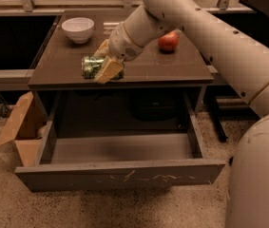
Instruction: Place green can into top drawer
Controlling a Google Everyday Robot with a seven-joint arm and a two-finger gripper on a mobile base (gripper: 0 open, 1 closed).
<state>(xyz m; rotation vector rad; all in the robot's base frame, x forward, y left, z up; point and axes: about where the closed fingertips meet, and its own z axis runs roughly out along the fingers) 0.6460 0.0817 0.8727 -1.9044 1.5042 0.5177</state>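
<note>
The green can (91, 66) is held on its side just above the front left of the dark tabletop (172, 68). My gripper (106, 61) reaches down from the right, with one tan finger (108, 71) in front of the can and the other behind it. The fingers are closed against the can, which is now just off the table. The top drawer (120, 175) is pulled out below the table, directly under the can. Its scratched front panel faces me and its inside is bare.
A white bowl (78, 28) stands at the back left of the table and a red apple (168, 41) at the back right. An open cardboard box (16, 129) sits on the floor left of the drawer. My arm's large body (260, 170) fills the right side.
</note>
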